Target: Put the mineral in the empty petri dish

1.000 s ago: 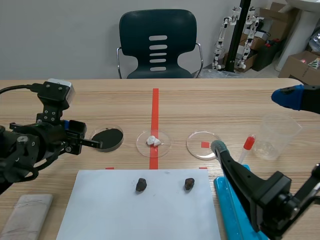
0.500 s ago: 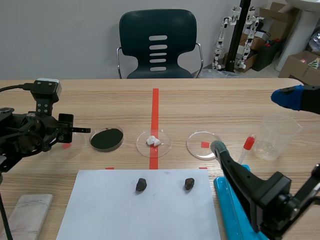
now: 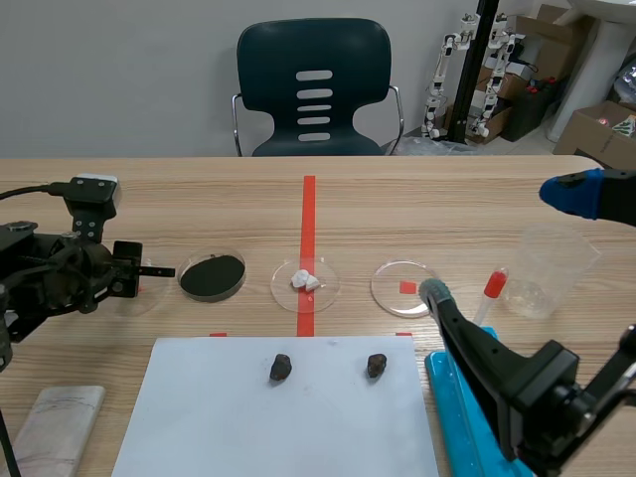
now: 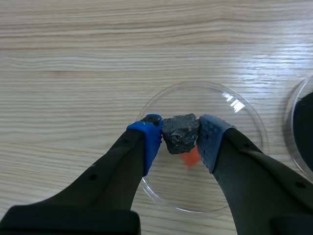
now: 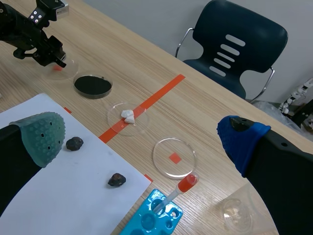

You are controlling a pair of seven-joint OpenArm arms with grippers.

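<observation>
Mineral [image 4: 180, 133] is clamped between the blue pads [image 4: 149, 139] of your left claw [image 4: 180, 139]. It hangs over the middle of the empty dish [image 4: 210, 100], just above the orange mark [image 4: 191, 157] that shows through the clear floor. I cannot tell from these views whether the mineral touches the dish floor or hangs above it. Your right claw [image 5: 142, 138] is spread wide with nothing in it, raised well apart on the other side of the counter [image 3: 417, 214], so it plays no part.

By my reading only the release is left, and that is where things can go wrong. The pads pinch the mineral at their very tips, on uneven faces. If you part them unevenly, one pad may drag it sideways and roll it toward the rim. If the claw is high, a lumpy piece like this will likely bounce on the hard floor and could hop the low wall. The dish looks light and thin, so a finger that presses or catches the rim as it opens could slide or tip it. The powder dish [image 4: 303, 132] sits just beside this one, and a wide swing on the way out risks clipping it and spilling the black powder. Lower gently, open slowly and evenly, then lift straight up.
</observation>
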